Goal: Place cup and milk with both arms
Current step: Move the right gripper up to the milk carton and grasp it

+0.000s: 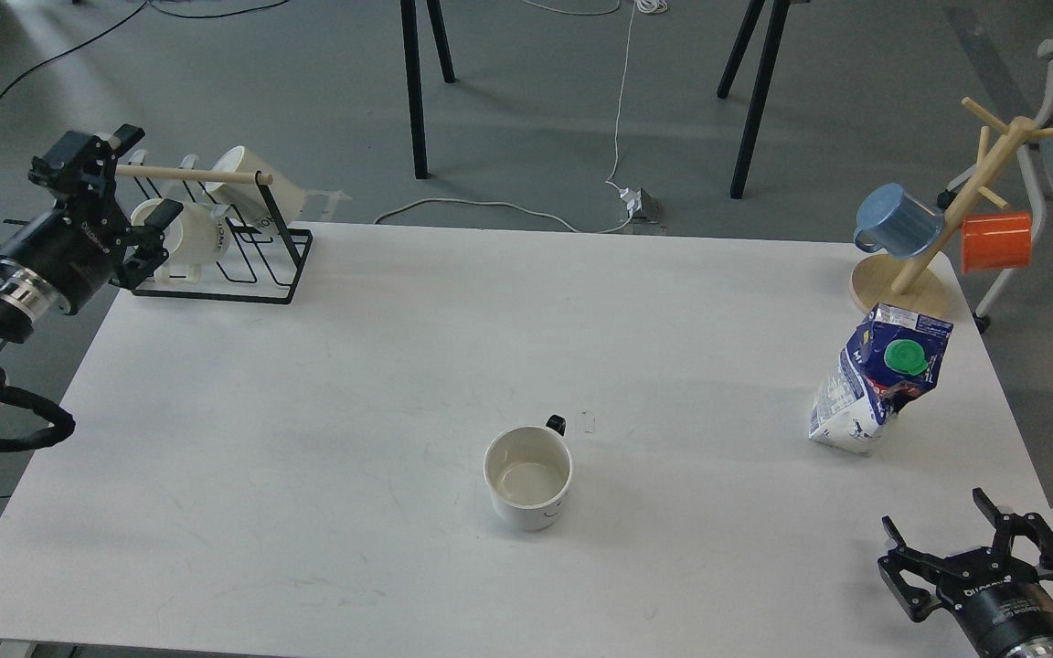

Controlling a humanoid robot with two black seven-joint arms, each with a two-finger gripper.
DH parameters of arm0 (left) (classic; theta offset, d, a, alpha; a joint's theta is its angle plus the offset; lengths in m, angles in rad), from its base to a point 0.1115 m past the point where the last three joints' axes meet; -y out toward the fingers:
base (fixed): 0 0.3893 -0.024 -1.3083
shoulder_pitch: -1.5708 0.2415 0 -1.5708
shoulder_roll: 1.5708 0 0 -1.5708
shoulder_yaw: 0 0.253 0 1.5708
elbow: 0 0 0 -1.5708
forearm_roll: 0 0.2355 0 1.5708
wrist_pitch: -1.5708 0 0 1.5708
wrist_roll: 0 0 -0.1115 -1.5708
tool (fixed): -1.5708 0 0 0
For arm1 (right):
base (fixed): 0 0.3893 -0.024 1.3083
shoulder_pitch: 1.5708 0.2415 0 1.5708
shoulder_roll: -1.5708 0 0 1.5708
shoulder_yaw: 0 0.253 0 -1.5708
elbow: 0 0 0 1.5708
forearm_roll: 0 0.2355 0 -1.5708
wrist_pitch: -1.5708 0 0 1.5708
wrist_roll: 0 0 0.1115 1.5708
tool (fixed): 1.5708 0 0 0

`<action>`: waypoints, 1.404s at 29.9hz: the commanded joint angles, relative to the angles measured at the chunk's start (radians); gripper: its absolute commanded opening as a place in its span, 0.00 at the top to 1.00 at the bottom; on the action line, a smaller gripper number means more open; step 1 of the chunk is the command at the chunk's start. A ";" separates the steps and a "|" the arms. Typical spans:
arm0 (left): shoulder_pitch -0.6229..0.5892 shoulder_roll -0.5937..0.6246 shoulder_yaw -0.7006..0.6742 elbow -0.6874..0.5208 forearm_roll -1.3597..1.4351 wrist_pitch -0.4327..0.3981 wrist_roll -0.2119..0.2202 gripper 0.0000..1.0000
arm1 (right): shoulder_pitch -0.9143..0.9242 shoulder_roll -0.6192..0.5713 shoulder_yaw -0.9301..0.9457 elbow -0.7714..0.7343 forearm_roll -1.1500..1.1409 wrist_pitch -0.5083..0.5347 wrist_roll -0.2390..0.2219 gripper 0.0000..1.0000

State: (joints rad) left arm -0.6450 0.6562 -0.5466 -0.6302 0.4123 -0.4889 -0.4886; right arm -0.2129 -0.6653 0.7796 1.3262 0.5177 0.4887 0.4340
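Right tool [965, 530] gapes near table edge [1029, 457]; left tool [138, 187] open; cup [528, 478] stands apart.

Bright even light, soft faint shadows, sharp focus, mild glare

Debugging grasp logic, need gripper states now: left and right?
Left gripper: open, empty, by the black wire mug rack.
Right gripper: open, empty, near the dented blue-and-white milk carton.
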 commanded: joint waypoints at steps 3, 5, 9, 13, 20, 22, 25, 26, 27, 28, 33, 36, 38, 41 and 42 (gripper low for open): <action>0.027 0.000 0.004 0.000 0.003 0.000 0.000 0.01 | 0.090 0.044 0.000 -0.033 0.001 0.000 -0.001 0.03; 0.030 0.002 0.004 0.000 0.003 0.000 0.000 0.01 | 0.107 0.064 -0.002 -0.048 0.001 0.000 -0.001 0.03; 0.042 0.006 0.004 0.000 0.003 0.000 0.000 0.01 | 0.127 0.107 0.000 -0.087 0.001 0.000 -0.001 0.03; 0.045 0.006 0.004 0.000 0.003 0.000 0.000 0.01 | 0.148 0.139 0.001 -0.127 0.001 0.000 -0.001 0.03; 0.071 0.003 0.004 -0.002 0.003 0.000 0.000 0.01 | 0.228 0.205 0.001 -0.220 0.002 0.000 -0.003 0.03; 0.074 0.003 0.004 0.000 0.003 0.000 0.000 0.01 | 0.247 0.216 0.003 -0.232 0.002 0.000 -0.001 0.03; 0.077 0.003 0.004 0.000 0.003 0.000 0.000 0.01 | 0.280 0.240 0.000 -0.262 0.001 0.000 -0.003 0.03; 0.079 0.003 0.004 0.000 0.003 0.000 0.000 0.01 | 0.286 0.253 0.000 -0.274 -0.001 0.000 -0.003 0.03; 0.079 0.002 0.002 0.000 0.003 0.000 0.000 0.01 | 0.291 0.268 -0.002 -0.291 -0.004 0.000 -0.003 0.03; 0.080 0.002 0.002 0.000 0.003 0.000 0.000 0.01 | 0.293 0.280 -0.002 -0.300 -0.005 0.000 -0.003 0.03; 0.082 -0.001 0.004 0.000 0.003 0.000 0.000 0.01 | 0.273 0.299 -0.017 -0.317 -0.036 0.000 -0.005 0.19; 0.082 -0.006 0.004 0.000 0.003 0.000 0.000 0.01 | 0.265 0.299 -0.019 -0.317 -0.059 0.000 -0.003 0.57; 0.082 -0.007 0.005 0.000 0.003 0.000 0.000 0.01 | 0.262 0.299 -0.020 -0.315 -0.062 0.000 0.000 0.60; 0.082 -0.009 0.005 0.000 0.003 0.000 0.000 0.01 | 0.253 0.299 -0.016 -0.311 -0.068 0.000 0.003 0.67; 0.083 -0.009 0.005 0.000 0.003 0.000 0.000 0.01 | 0.251 0.299 -0.014 -0.311 -0.068 0.000 0.003 0.70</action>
State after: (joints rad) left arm -0.5630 0.6485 -0.5419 -0.6304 0.4158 -0.4886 -0.4886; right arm 0.0451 -0.3666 0.7601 1.0119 0.4533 0.4887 0.4354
